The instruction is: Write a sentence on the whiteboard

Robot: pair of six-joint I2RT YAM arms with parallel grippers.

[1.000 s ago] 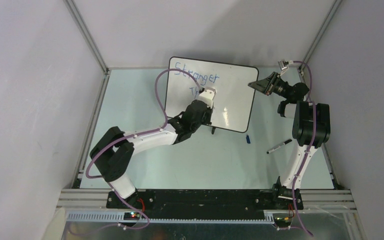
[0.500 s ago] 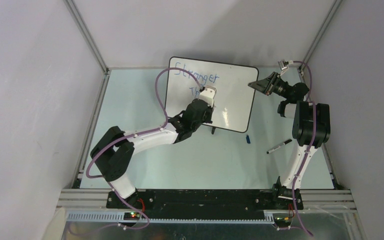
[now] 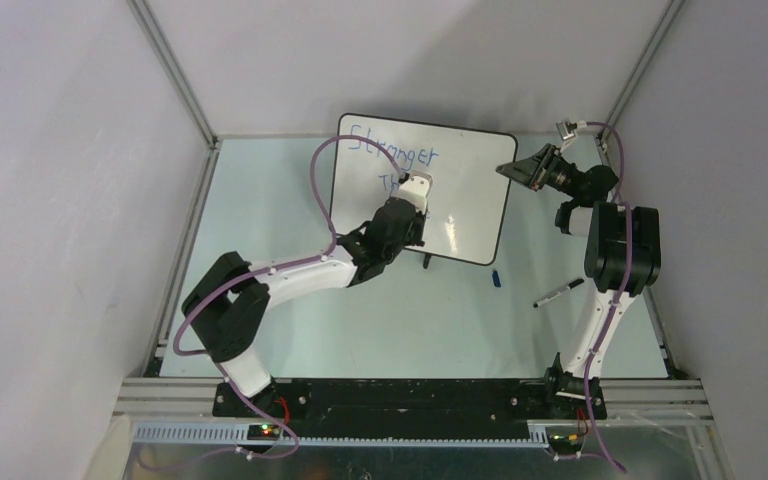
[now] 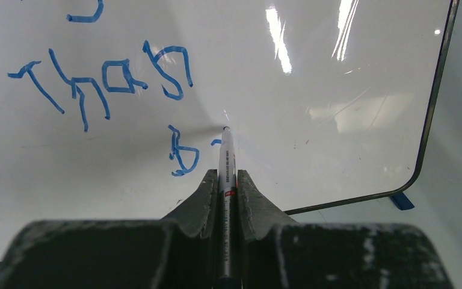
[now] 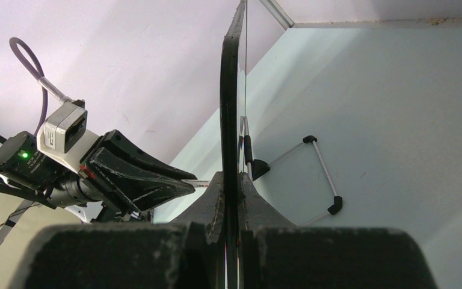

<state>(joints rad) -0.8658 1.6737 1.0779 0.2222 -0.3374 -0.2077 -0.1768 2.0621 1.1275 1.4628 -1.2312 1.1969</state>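
The whiteboard (image 3: 460,190) stands tilted at the back middle of the table. The sentence (image 3: 395,150) is in blue marker: "Stranger" on top, "Than" (image 4: 105,81) below it, and a first letter with a short stroke (image 4: 183,153) on a third line. My left gripper (image 4: 227,174) is shut on a marker (image 4: 227,162) whose tip touches the board just right of that letter. My right gripper (image 5: 233,180) is shut on the whiteboard's right edge (image 5: 231,90), seen edge-on. In the top view the left gripper (image 3: 416,188) sits over the board's middle and the right gripper (image 3: 520,170) is at its right rim.
A second marker (image 3: 558,292) lies on the table at the right, a blue cap (image 3: 496,278) lies near the board's front right corner. The board's wire stand with black feet (image 5: 322,174) shows behind it. Enclosure walls stand close all round.
The left gripper has shifted very slightly along the third line with the marker on the board. The right arm and the board have not moved.
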